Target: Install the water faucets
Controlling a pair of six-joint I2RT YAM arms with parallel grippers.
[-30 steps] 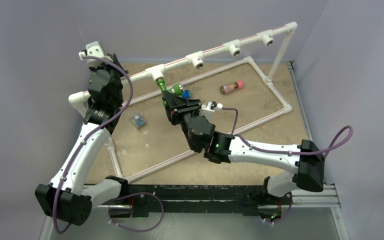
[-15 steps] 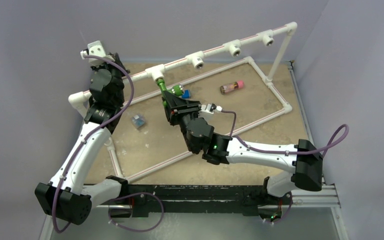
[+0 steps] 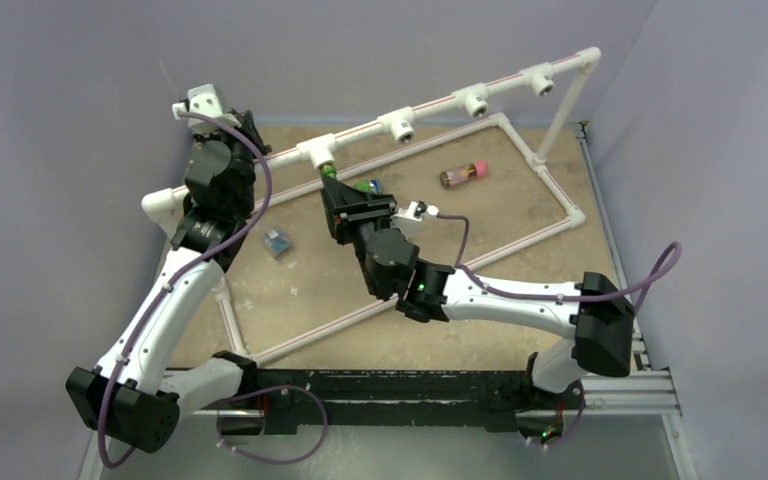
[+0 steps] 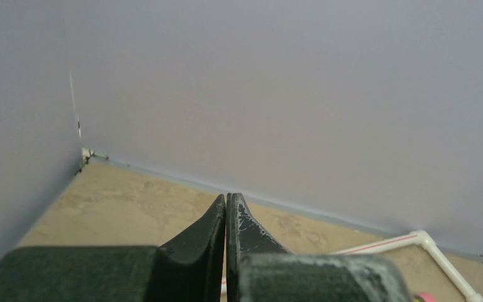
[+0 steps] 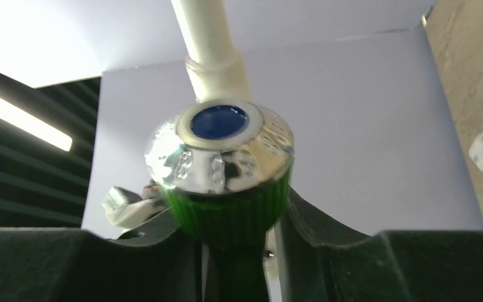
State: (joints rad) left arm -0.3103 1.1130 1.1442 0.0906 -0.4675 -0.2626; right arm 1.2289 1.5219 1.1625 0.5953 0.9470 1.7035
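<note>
Top looks down from behind me; left wrist faces the wall point(image 4: 289, 94); right wrist, close, shares the tap point(image 5: 226, 204) with top.

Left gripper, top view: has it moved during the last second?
Yes. The left gripper shifted slightly right, toward the pink-capped bottle, which stayed put.

faucet point(image 5: 226, 207): bright green, ribbed knob; cap mirror-chrome with a blue centre disc; pipe frame point(image 3: 440, 103) white, thin red stripe along the runs; surface point(image 3: 520, 240) mottled tan; walls point(image 3: 410, 40) pale lilac; arms point(image 3: 520, 295) white links, black joints; cables point(image 3: 660, 278) purple; left gripper point(image 4: 226, 202) black, jaws scuffed grey; bottle point(image 3: 462, 174) brown, pink cap; small cube point(image 3: 277, 241) blue-grey
</note>
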